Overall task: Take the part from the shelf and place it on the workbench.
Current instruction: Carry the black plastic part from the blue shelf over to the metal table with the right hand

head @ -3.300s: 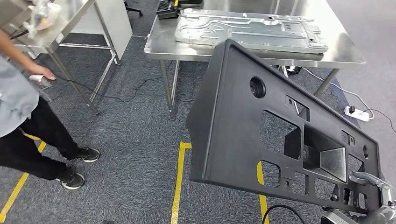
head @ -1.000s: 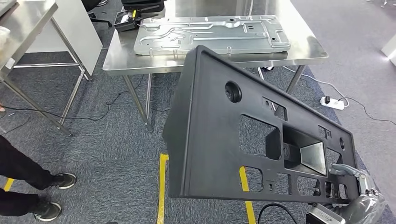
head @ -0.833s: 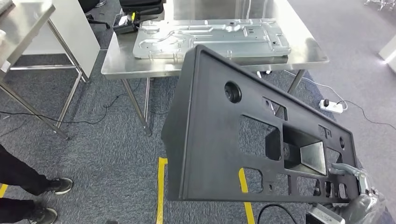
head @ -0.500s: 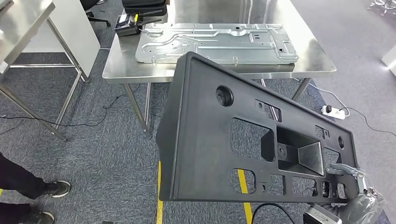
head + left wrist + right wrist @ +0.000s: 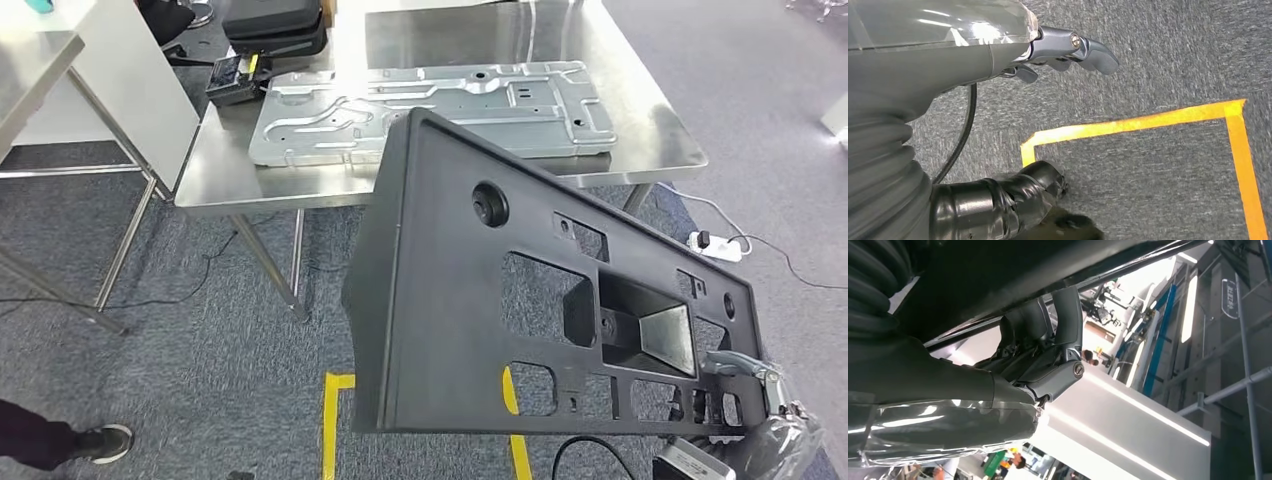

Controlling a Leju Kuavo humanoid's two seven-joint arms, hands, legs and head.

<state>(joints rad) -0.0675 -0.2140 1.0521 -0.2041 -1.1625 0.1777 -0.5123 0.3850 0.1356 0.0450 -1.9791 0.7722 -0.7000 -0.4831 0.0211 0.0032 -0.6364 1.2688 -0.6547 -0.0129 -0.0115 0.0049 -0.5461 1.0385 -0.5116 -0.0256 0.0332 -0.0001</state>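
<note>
Right hand (image 5: 770, 400) clamps the near lower corner of the big black plastic part (image 5: 470, 300); in the right wrist view its fingers (image 5: 1048, 335) curl up over the part's edge. The part hangs tilted in the air in front of the workbench (image 5: 660, 130), its far top corner overlapping the bench's near edge from above, not yet resting on anything.

Left hand (image 5: 1063, 47) hangs over the carpet near the yellow floor tape (image 5: 1128, 125), holds nothing, fingers loosely curled in rather than spread.

Risks, as I judge them:
- One-corner grip on a long panel: lots of leverage, so it could twist or slip out of the fingers.
- The stamped metal plate (image 5: 430, 105) already lies on the workbench, taking most of the middle. The part likely lands on it or half off the bench edge; it could slide or tip to the floor.
- The part's leading corner could hit the bench edge if it comes in too low.
- Black case (image 5: 275, 25) and small device (image 5: 235, 80) at the bench's far left corner could get knocked.
- A person's shoe (image 5: 95, 440) is on the carpet, well left of the bench; a swinging panel is a hazard there.
</note>
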